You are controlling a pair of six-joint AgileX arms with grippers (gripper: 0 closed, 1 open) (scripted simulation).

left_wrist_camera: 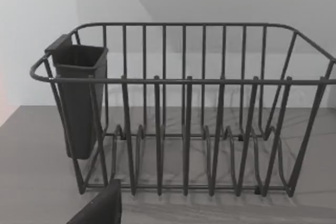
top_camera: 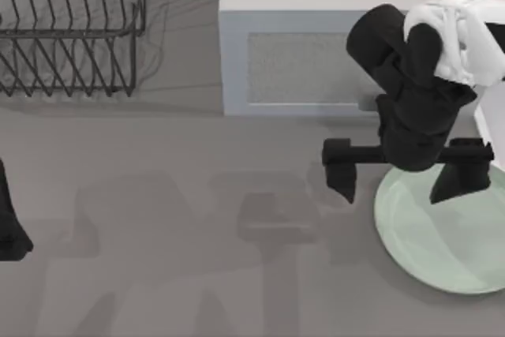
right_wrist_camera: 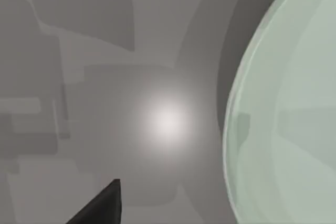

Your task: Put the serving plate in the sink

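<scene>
Right gripper point(top_camera: 404, 175), jaws spread wide and empty, straddles the plate's point(top_camera: 442, 246) ten-o'clock rim for an edge grasp; left arm parked at nine o'clock.

You see a grey table point(top_camera: 181, 258) crossed by soft, blocky shadows. At its far left stands a dark wire dish rack point(top_camera: 71, 29) with a cutlery cup point(left_wrist_camera: 79, 98); beside it a pale microwave point(top_camera: 300, 45), before a white wall point(left_wrist_camera: 31, 24).

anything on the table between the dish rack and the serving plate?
Nothing on it: top view shows bare grey table with shadows between dish rack and serving plate. Right claw, open, hangs above the plate's far-left rim.
</scene>
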